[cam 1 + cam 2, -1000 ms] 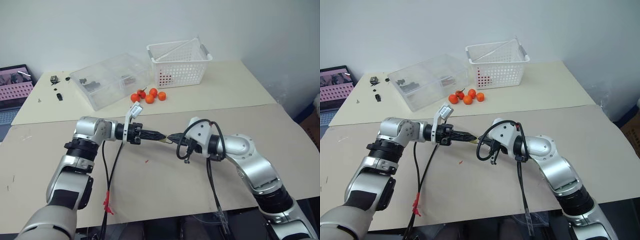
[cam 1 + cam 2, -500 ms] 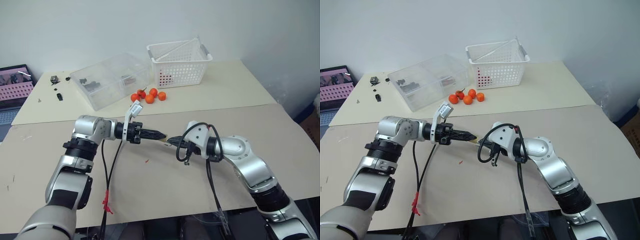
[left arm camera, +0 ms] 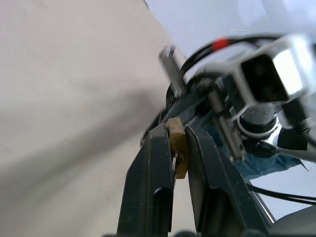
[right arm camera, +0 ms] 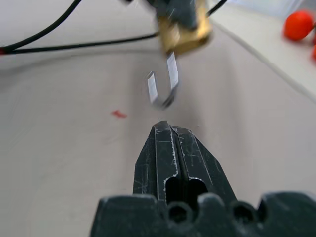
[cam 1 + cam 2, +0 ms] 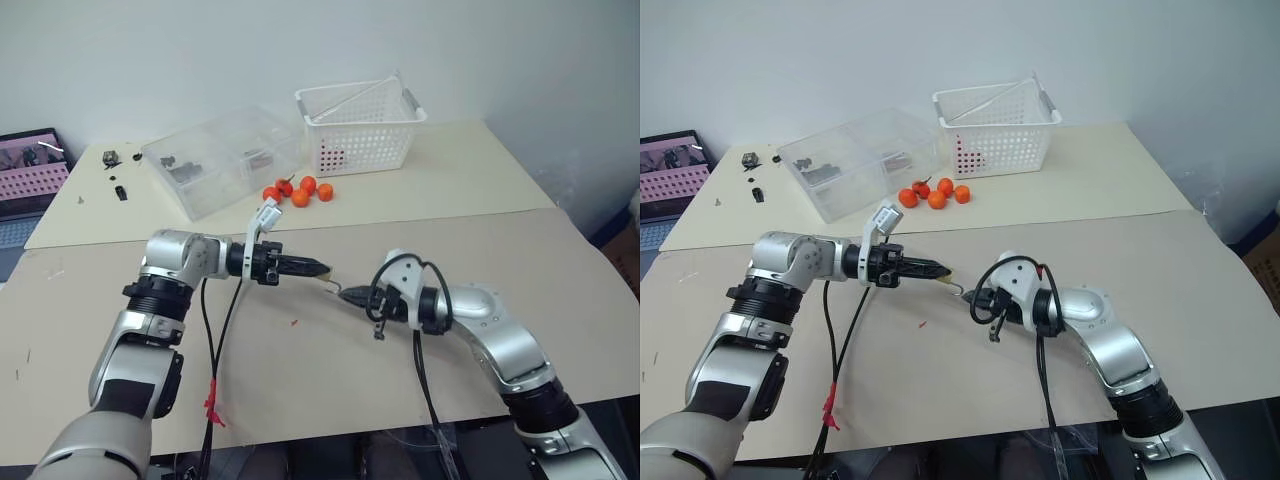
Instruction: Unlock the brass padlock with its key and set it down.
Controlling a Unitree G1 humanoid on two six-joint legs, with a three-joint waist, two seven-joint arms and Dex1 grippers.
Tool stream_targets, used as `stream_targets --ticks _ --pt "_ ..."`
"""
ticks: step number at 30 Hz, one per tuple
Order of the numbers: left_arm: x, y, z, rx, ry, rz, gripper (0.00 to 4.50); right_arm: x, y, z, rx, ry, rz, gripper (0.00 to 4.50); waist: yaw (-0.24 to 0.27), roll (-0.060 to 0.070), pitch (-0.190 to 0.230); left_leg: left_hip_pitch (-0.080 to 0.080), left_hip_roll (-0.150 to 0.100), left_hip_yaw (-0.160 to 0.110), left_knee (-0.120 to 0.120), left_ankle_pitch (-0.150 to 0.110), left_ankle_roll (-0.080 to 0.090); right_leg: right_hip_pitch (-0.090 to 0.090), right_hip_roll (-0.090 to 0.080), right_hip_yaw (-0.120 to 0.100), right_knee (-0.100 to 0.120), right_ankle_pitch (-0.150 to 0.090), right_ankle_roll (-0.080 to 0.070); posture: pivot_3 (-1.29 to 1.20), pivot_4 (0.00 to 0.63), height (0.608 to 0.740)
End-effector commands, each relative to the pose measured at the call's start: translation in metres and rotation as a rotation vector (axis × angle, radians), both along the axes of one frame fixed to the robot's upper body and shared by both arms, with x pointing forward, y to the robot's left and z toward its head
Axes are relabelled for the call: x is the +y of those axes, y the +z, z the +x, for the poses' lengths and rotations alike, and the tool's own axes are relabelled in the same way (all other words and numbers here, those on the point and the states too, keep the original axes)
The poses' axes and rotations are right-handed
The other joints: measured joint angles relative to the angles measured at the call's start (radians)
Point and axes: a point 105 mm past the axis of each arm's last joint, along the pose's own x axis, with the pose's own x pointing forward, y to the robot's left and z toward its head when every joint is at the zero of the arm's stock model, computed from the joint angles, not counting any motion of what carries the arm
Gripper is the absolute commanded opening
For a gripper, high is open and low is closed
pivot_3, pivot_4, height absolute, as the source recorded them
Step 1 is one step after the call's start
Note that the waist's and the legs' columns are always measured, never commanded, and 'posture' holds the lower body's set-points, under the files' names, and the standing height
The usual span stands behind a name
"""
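Note:
The brass padlock [image 3: 177,148] is pinched by its body between my left gripper's [image 5: 320,270] fingertips, above the tan table. Its silver shackle [image 4: 163,89] hangs swung open from the body, one leg free. My right gripper [image 5: 344,294] is shut with nothing visible between its tips. It sits just below and beside the shackle [image 5: 328,285], apart from it. In the right wrist view the padlock [image 4: 183,27] hangs a short way beyond my right gripper [image 4: 162,126]. I cannot make out the key.
A clear plastic box [image 5: 220,160], a white basket [image 5: 360,125] and several small orange fruits [image 5: 300,192] stand on the far table. A small red speck [image 5: 293,322] lies below the grippers. Black cables hang from both wrists.
My right gripper has drawn down and back from the padlock, leaving a gap where the open shackle now shows. The left gripper has kept still with the padlock.

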Motion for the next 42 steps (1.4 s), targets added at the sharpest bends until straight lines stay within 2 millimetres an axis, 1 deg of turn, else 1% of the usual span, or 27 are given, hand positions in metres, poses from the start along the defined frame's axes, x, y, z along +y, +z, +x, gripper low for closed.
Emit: stream_targets --ticks 1,2,4,5,8,11,13,14,15,16,19,21,23,27,31,34,38,42 --pt "0.002 0.015 -0.001 -0.060 -0.014 -0.035 0.03 -0.009 0.025 0.008 -0.113 -0.003 0.000 0.02 0.000 0.000 0.000 0.000 0.000 0.000 0.000 0.000 0.000 0.000 0.000 0.000 0.000 0.000 0.000 0.00 0.150 0.740" --pt "0.003 0.014 -0.001 -0.058 -0.013 -0.033 0.03 -0.012 0.030 0.009 -0.133 0.001 -0.001 0.02 0.000 0.000 0.000 0.000 0.000 0.000 0.000 0.000 0.000 0.000 0.000 0.000 0.000 0.000 0.000 0.00 0.150 0.740" --pt "0.005 0.012 -0.002 -0.053 -0.012 -0.026 0.03 -0.013 0.038 0.006 -0.185 0.045 -0.033 0.57 0.000 0.000 0.000 0.000 0.000 0.000 0.000 0.000 0.000 0.000 0.000 0.000 0.000 0.000 0.000 0.00 0.150 0.740" --pt "0.006 0.010 -0.003 -0.051 -0.012 -0.022 0.03 -0.013 0.040 0.002 -0.206 0.081 -0.060 0.70 -0.001 0.000 0.000 0.000 0.000 0.000 0.000 0.000 0.000 0.000 0.000 0.000 0.000 0.000 0.000 0.00 0.150 0.740" --pt "0.009 0.007 -0.003 -0.044 -0.012 -0.009 0.03 -0.010 0.048 -0.008 -0.302 0.182 -0.143 1.77 -0.001 0.000 0.000 0.000 0.000 0.000 0.000 0.000 0.000 0.000 0.001 0.000 0.000 0.000 0.000 0.00 0.150 0.740" --pt "0.010 0.004 -0.004 -0.037 -0.014 0.000 0.03 -0.007 0.056 -0.014 -0.382 0.242 -0.191 2.74 -0.001 0.000 0.000 0.000 0.000 0.000 0.000 0.000 0.000 0.000 0.001 0.000 0.000 0.000 0.000 0.00 0.150 0.740" --pt "0.009 0.001 -0.006 -0.018 -0.018 0.010 0.03 -0.006 0.058 -0.018 -0.398 0.278 -0.222 3.45 0.000 0.000 0.000 0.000 0.000 0.000 0.000 0.000 0.000 0.000 0.000 0.000 0.000 0.000 0.000 0.00 0.150 0.740" --pt "0.009 0.000 -0.007 -0.007 -0.020 0.015 0.03 -0.006 0.058 -0.019 -0.397 0.292 -0.234 3.67 0.001 0.000 0.000 0.000 0.000 0.000 0.001 0.000 0.000 0.000 0.000 0.000 0.000 0.000 0.000 0.00 0.150 0.740" --pt "0.008 -0.003 -0.009 0.005 -0.030 0.022 0.03 -0.005 0.058 -0.021 -0.390 0.300 -0.234 4.15 0.001 0.000 0.000 0.000 0.000 0.000 0.001 0.000 0.000 0.000 0.000 0.000 0.000 0.000 0.000 0.00 0.150 0.740" --pt "0.007 -0.006 -0.013 0.011 -0.047 0.032 0.03 -0.004 0.059 -0.022 -0.392 0.301 -0.232 4.44 0.000 0.000 0.000 0.000 0.000 0.000 0.001 0.000 0.000 0.000 0.000 0.000 0.000 0.000 0.000 0.00 0.150 0.740" --pt "0.005 -0.013 -0.020 0.027 -0.067 0.061 0.03 -0.002 0.062 -0.023 -0.398 0.289 -0.210 4.48 0.001 0.000 0.000 0.000 0.000 0.000 0.000 0.000 0.000 0.000 0.000 0.000 0.000 0.000 0.000 0.00 0.150 0.740" --pt "0.000 -0.024 -0.020 0.058 -0.048 0.096 0.03 0.000 0.063 -0.023 -0.395 0.273 -0.200 4.48 0.001 0.000 0.000 0.000 0.000 0.000 0.001 0.000 0.000 0.000 0.000 0.000 0.000 0.000 0.000 0.00 0.150 0.740" --pt "-0.007 -0.039 -0.016 0.095 0.000 0.148 0.03 0.001 0.063 -0.025 -0.368 0.270 -0.190 4.48 0.003 0.000 0.000 0.000 0.000 0.000 0.001 0.000 0.000 0.000 0.000 0.000 0.000 0.000 0.000 0.00 0.150 0.740" --pt "-0.016 -0.064 -0.008 0.187 0.102 0.224 0.03 0.004 0.069 -0.026 -0.373 0.253 -0.168 4.48 0.006 0.001 -0.001 0.000 0.000 0.000 0.002 0.000 0.000 0.001 0.000 -0.001 0.000 0.000 0.000 0.00 0.150 0.740" --pt "-0.026 -0.078 -0.007 0.260 0.162 0.257 0.03 0.005 0.072 -0.027 -0.378 0.238 -0.159 4.48 0.002 0.001 -0.001 -0.001 0.000 0.000 0.001 0.000 0.000 0.000 0.000 0.000 0.000 0.000 0.000 0.00 0.150 0.740" --pt "-0.027 -0.094 -0.003 0.309 0.232 0.314 0.03 0.006 0.072 -0.027 -0.380 0.231 -0.155 4.48 0.002 0.001 -0.001 0.000 0.000 0.000 0.001 0.000 0.000 0.001 0.000 0.000 0.000 0.000 0.000 0.00 0.150 0.740" --pt "-0.029 -0.098 -0.006 0.363 0.251 0.316 0.03 0.006 0.070 -0.028 -0.379 0.222 -0.158 4.48 0.006 0.002 -0.003 0.003 -0.001 0.000 0.001 0.000 0.000 0.003 -0.001 0.000 0.000 0.000 0.000 0.00 0.150 0.740" --pt "-0.022 -0.100 -0.002 0.377 0.288 0.329 0.03 0.006 0.068 -0.029 -0.376 0.222 -0.161 4.48 0.005 0.002 -0.003 0.005 -0.001 0.000 0.001 0.000 0.000 0.005 -0.001 0.000 0.000 0.000 0.000 0.00 0.150 0.740"
